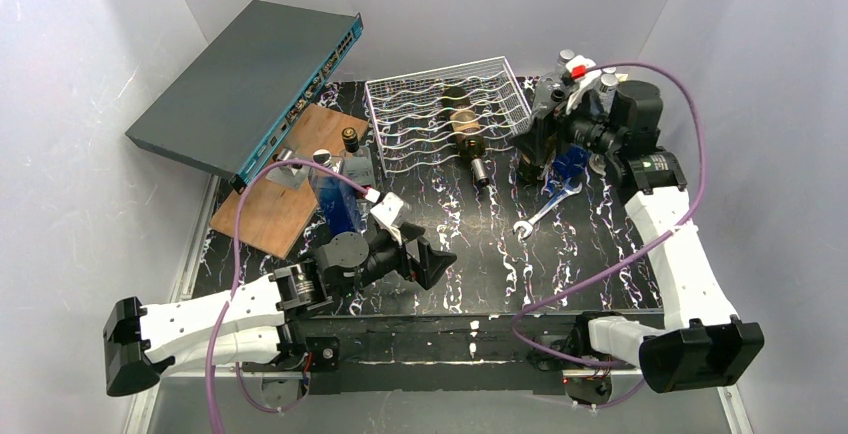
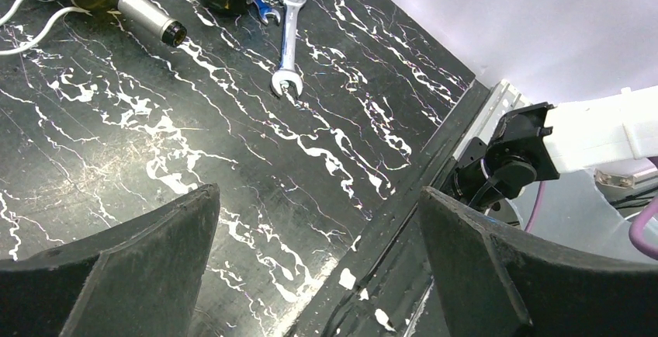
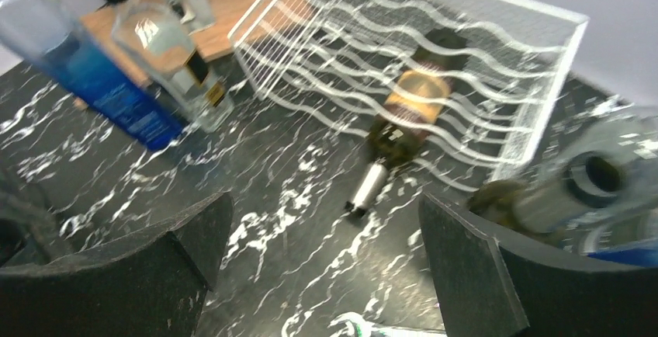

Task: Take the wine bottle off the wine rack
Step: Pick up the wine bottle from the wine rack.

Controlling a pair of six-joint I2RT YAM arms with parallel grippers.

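The white wire wine rack [image 1: 420, 104] stands at the back middle of the black marbled table. A dark wine bottle [image 1: 466, 126] with a tan label lies in one of its cradles, its silver-capped neck sticking out over the near edge. The rack [image 3: 496, 34] and bottle [image 3: 413, 108] also show in the right wrist view. My right gripper [image 1: 530, 154] is open and empty, just right of the rack and apart from the bottle; its jaws [image 3: 322, 251] stand wide over bare table. My left gripper [image 1: 432, 259] is open and empty near the table's front, jaws [image 2: 318, 228] wide apart.
A grey network switch [image 1: 250, 79] leans at the back left over a wooden board [image 1: 285, 194]. A blue-and-clear bottle [image 1: 338, 202] and small bottles stand by the board. A wrench [image 1: 545, 209] lies right of centre. Several bottles [image 1: 575, 79] stand at the back right.
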